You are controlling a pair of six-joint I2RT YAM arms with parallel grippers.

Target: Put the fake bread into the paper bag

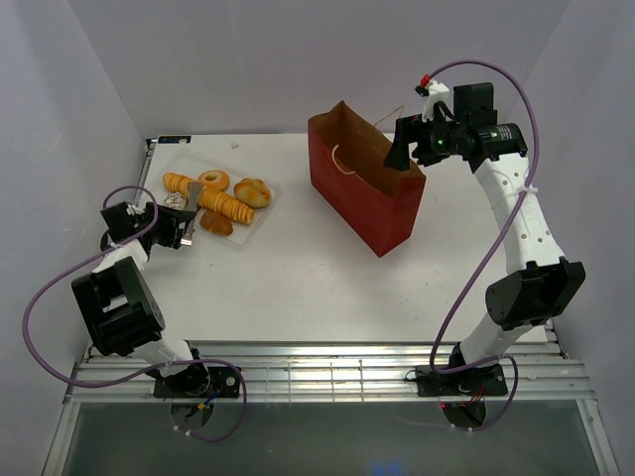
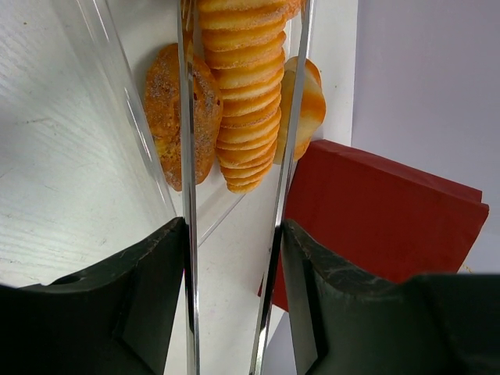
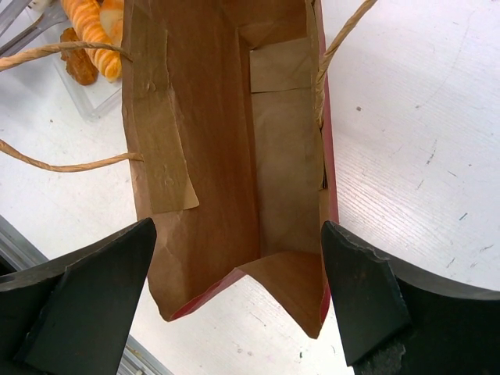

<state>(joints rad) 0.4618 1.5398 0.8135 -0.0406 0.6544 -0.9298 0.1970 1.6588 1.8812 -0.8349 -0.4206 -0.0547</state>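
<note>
- Left gripper point(image 2: 233, 234) fingers sit nearest the lens, narrowed onto the metal tongs point(image 2: 187, 258), one black pad outside each blade. It holds the tongs, not the bread.
- Blades straddle the ridged loaf point(image 2: 246, 101). One runs between the loaf and the brown speckled pastry point(image 2: 168, 109), the other between the loaf and the round bun point(image 2: 308, 101). Can't tell if they bite yet.
- All bread is on the clear tray point(image 3: 78, 94), doughnut point(image 1: 213, 180) included. None shows inside the paper bag point(image 3: 211, 156).
- Step in hand, my read: pinch the loaf and carry it to the bag.
- Squeeze near mid-length so the loaf doesn't pivot. Close slowly, since the ridges look slippery against flat steel.
- Lift straight up first, because the neighbours lie just beside the blades and could drag along.
- Right gripper point(image 3: 238, 234) is spread wide over the bag mouth, nothing held. Can't tell if it touches the rim.
- Bag stands upright, well apart from the tray. Enter with the loaf along the long side of the mouth.
- Watch the string handles point(image 3: 70, 166), a snag risk for the tong tips.
</note>
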